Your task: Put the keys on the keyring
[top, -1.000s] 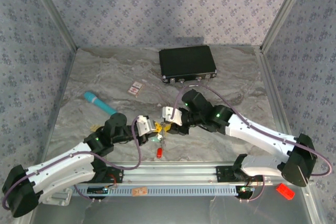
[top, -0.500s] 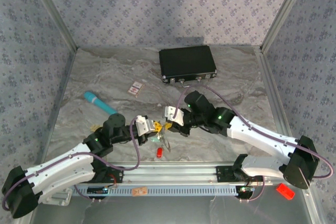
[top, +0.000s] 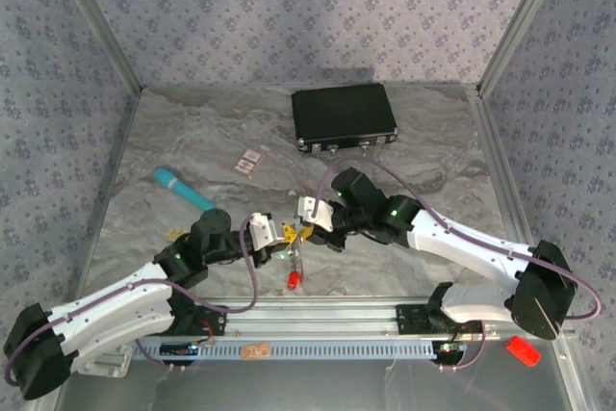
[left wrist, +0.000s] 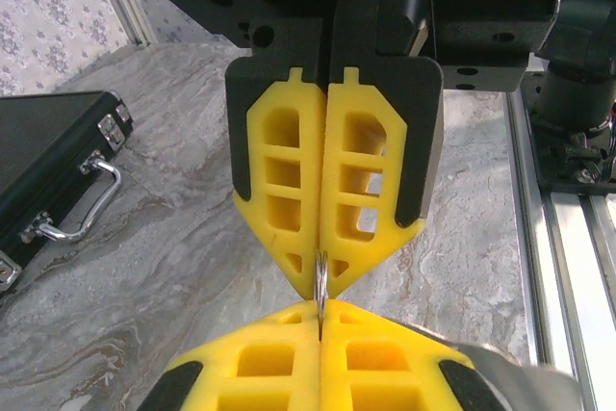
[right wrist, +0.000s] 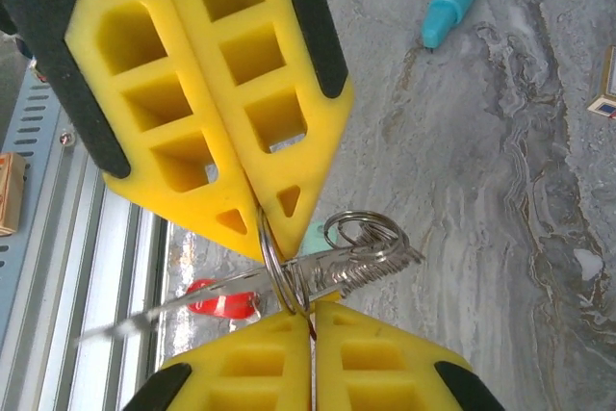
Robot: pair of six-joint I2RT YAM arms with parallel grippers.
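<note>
The left tool (top: 285, 238) and right tool (top: 310, 228) meet tip to tip, both clamped tight on the keyring (right wrist: 275, 267) above the worktop (top: 192, 132). A red object lies on the worktop at 6 o'clock. Metal blades (right wrist: 361, 259) hang on the wire; I cannot tell whether they are threaded keys. A small yellow piece, likely a wooden block, lies out at 9 o'clock.

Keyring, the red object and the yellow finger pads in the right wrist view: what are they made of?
The keyring looks like thin polished steel wire: silvery with bright glints. The red object looks like glossy red plastic, though blurred. The finger pads look like matte yellow moulded plastic or rubber with cut-out cells; I cannot tell which.
</note>
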